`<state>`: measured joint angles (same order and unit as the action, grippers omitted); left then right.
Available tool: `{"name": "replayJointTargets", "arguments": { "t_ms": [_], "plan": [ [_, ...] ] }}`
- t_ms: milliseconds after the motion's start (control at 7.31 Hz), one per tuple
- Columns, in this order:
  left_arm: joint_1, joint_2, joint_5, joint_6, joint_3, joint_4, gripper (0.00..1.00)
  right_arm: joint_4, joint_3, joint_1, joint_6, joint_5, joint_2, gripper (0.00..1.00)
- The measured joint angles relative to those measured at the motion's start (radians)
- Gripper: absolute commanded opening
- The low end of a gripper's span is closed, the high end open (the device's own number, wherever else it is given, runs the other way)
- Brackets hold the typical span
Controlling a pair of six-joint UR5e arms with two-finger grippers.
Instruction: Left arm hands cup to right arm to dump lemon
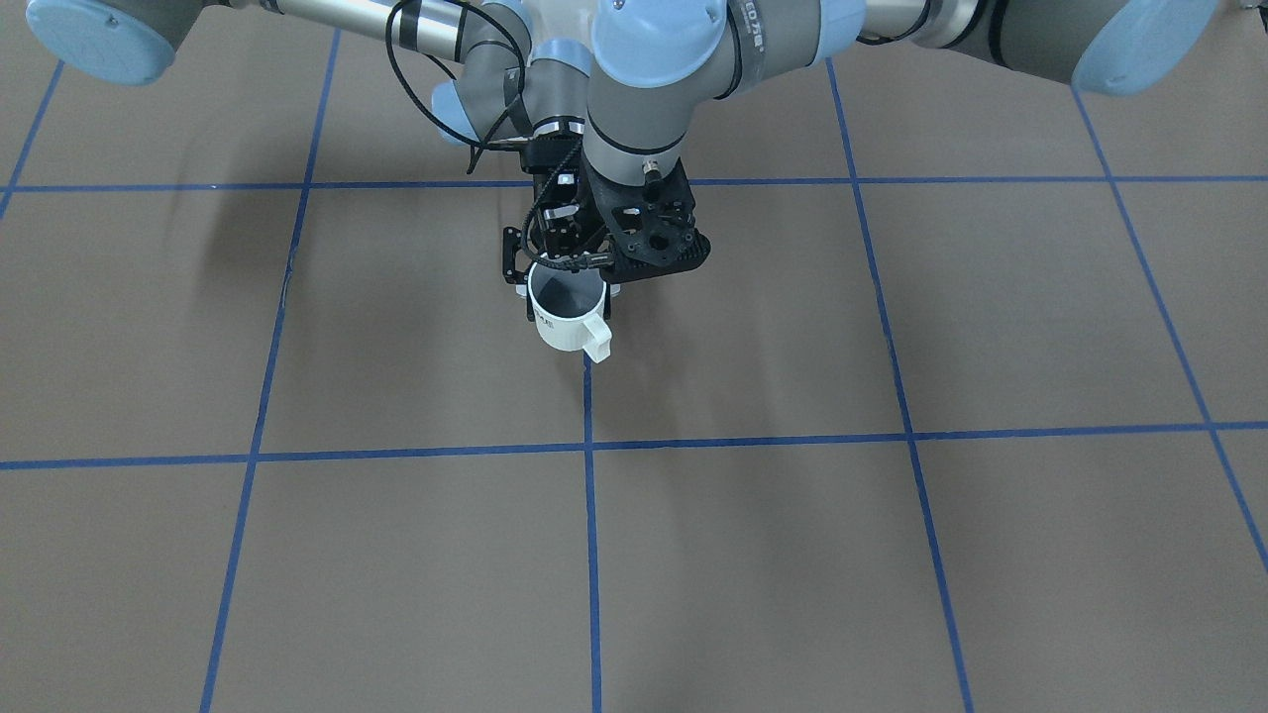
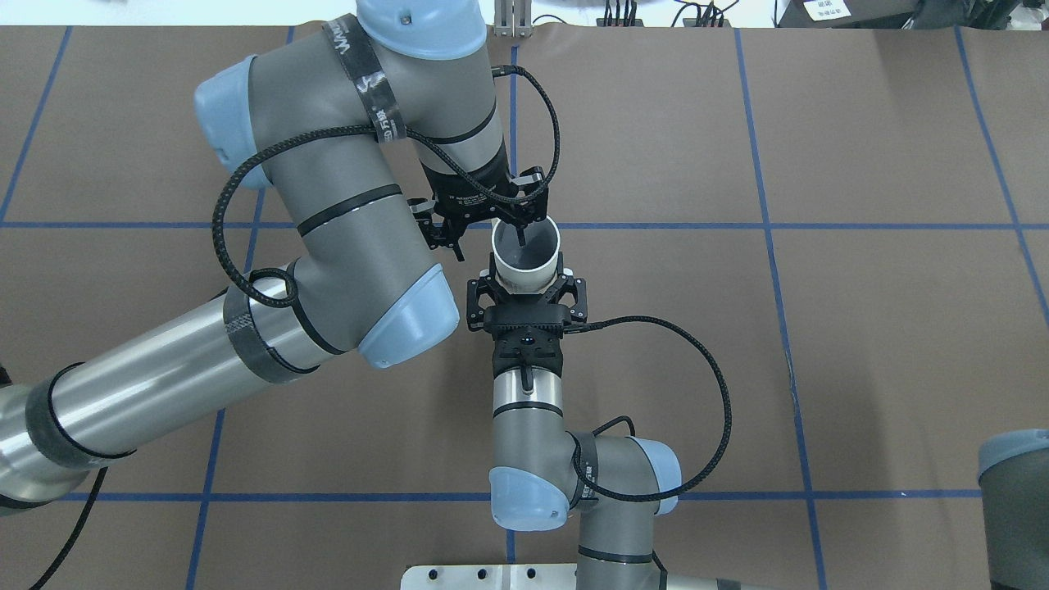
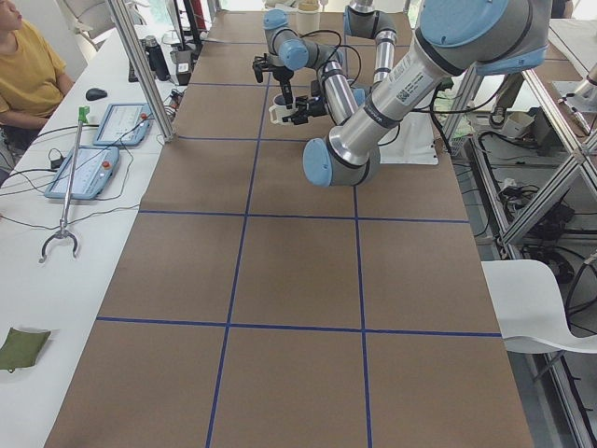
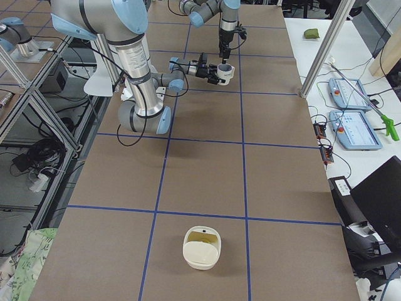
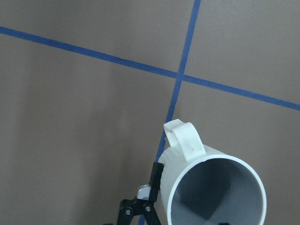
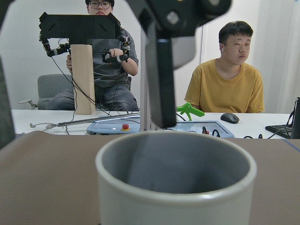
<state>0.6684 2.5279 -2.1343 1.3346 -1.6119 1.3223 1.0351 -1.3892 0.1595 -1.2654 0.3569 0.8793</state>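
Observation:
The off-white cup [image 2: 526, 260] hangs upright above the table's middle, handle [image 1: 597, 340] pointing away from the robot. My left gripper [image 2: 515, 233] comes down from above and is closing on the cup's rim, one finger [image 6: 160, 79] inside and one [image 5: 155, 177] outside. My right gripper [image 2: 529, 280] reaches in level from the robot's side; its fingers lie against both sides of the cup's body with no visible gap. The cup [image 5: 213, 187] shows a grey inside. The lemon is not visible.
A cream-coloured bowl [image 4: 201, 248] sits on the brown mat far toward the robot's right end. Blue tape lines [image 1: 590, 446] grid the mat. Operators [image 6: 228, 79] sit at a side table with pendants and tools across from the robot.

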Motion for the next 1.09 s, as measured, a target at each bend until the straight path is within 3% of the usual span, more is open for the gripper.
{"name": "replayJointTargets", "arguments": {
  "t_ms": [411,547,684,821,958,1095],
  "plan": [
    [-0.008,0.001,0.013,-0.001,0.015,0.000,0.57,-0.001,-0.007,-0.004,0.015,-0.013,-0.001,0.34],
    [-0.009,0.002,0.015,-0.001,0.016,0.000,0.41,-0.001,-0.008,-0.007,0.016,-0.020,-0.001,0.35],
    [-0.009,0.002,0.017,-0.002,0.016,0.000,0.17,-0.001,-0.009,-0.008,0.016,-0.024,-0.002,0.37],
    [-0.010,0.002,0.019,-0.002,0.016,0.000,0.00,-0.002,-0.009,-0.009,0.017,-0.026,-0.002,0.44],
    [-0.010,0.003,0.020,-0.002,0.016,0.000,0.00,-0.002,-0.011,-0.009,0.017,-0.026,-0.002,0.49],
    [-0.010,0.004,0.020,-0.002,0.017,0.000,0.00,-0.003,-0.015,-0.009,0.018,-0.025,-0.002,0.99]
  ]
}}
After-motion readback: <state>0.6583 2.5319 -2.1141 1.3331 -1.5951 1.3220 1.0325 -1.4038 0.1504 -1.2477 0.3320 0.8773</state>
